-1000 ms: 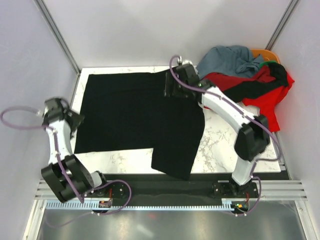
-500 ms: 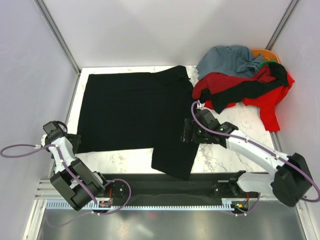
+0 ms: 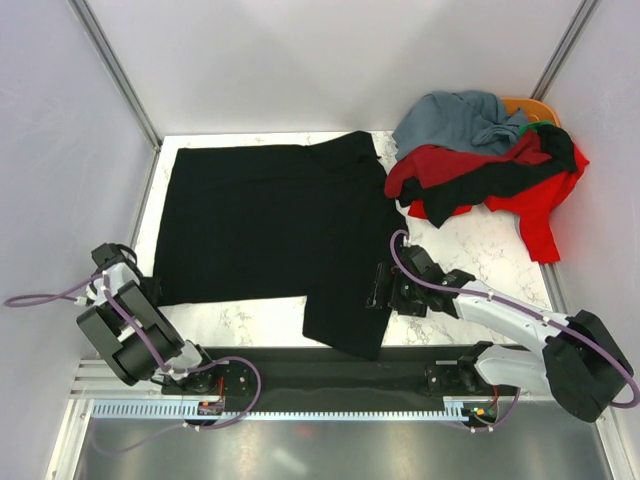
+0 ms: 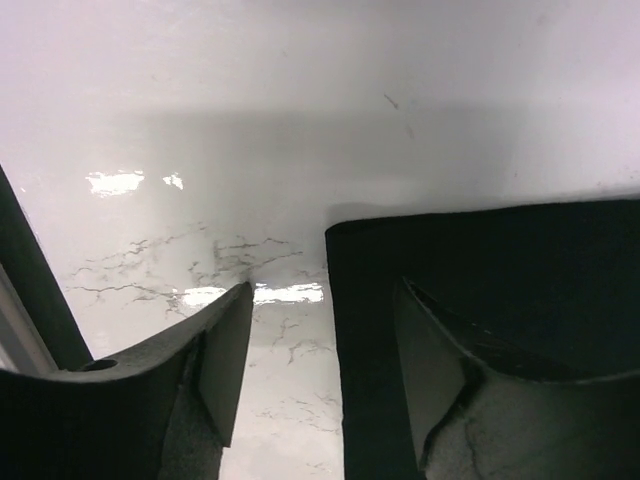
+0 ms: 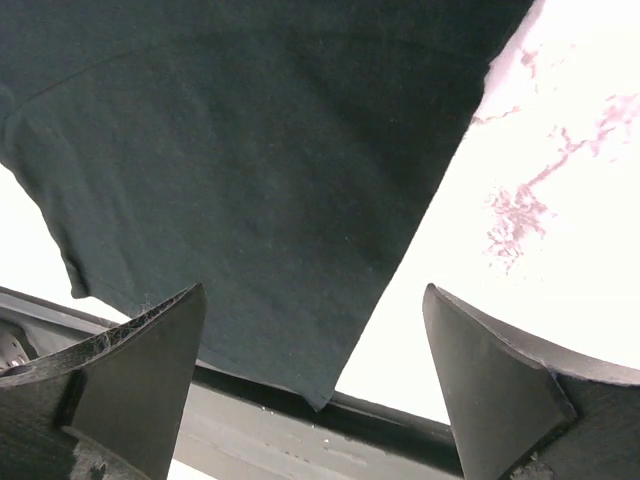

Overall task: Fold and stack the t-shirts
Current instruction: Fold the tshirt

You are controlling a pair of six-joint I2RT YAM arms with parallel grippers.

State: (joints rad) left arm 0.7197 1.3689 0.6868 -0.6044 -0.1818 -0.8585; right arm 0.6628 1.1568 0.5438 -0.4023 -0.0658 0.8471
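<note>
A plain black t-shirt (image 3: pixel 270 225) lies spread on the marble table, one flap hanging over the near edge. My left gripper (image 3: pixel 135 290) is open, low at the shirt's near left corner; in the left wrist view the shirt's edge (image 4: pixel 480 260) lies between the jaws. My right gripper (image 3: pixel 378 287) is open at the shirt's lower right edge; the right wrist view shows the black cloth (image 5: pixel 250 150) and its corner over the table edge. A heap of red (image 3: pixel 535 205), grey-blue (image 3: pixel 455 118), black and green shirts lies at the back right.
Marble table (image 3: pixel 480 250) with walls on the left, back and right. A black rail (image 3: pixel 300 375) runs along the near edge by the arm bases. The shirt heap fills the far right corner.
My right arm swung from the shirt's far right corner down to its near right edge. My left arm pulled back toward the near left corner. The shirt's far right corner now lies released.
</note>
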